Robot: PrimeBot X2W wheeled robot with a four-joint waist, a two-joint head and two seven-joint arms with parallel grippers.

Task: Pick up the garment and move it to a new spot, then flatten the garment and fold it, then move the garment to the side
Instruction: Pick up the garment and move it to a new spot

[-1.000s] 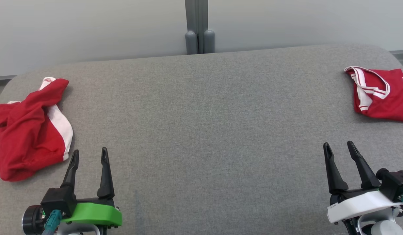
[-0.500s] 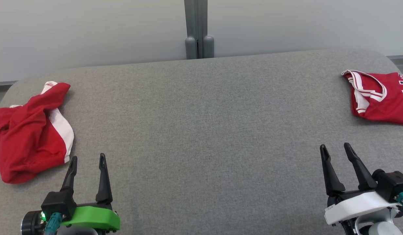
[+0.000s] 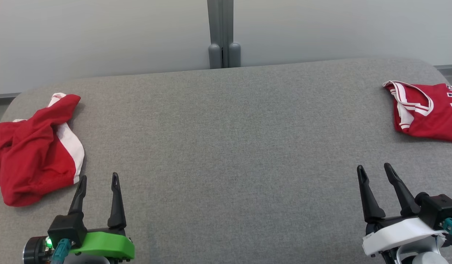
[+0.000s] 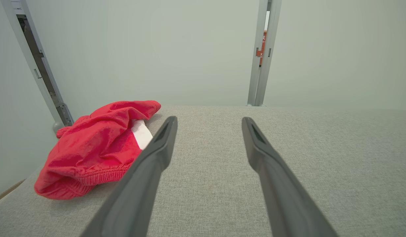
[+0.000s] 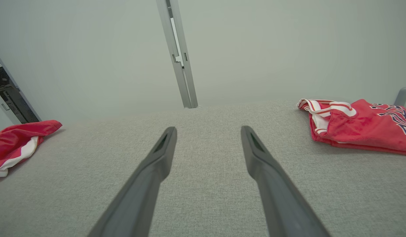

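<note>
A crumpled red garment [image 3: 32, 146] lies at the left edge of the grey table [image 3: 226, 146], just beside the left gripper [image 3: 99, 176]. The right gripper [image 3: 373, 167] sits near a folded red jersey [image 3: 427, 113]. Both grippers are spread and empty, with wide grey surface between them.

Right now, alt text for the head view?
A crumpled red and white garment lies at the left edge of a grey fabric surface, a red jersey at the right edge. The left gripper and right gripper sit open near the bottom corners, holding nothing.
</note>
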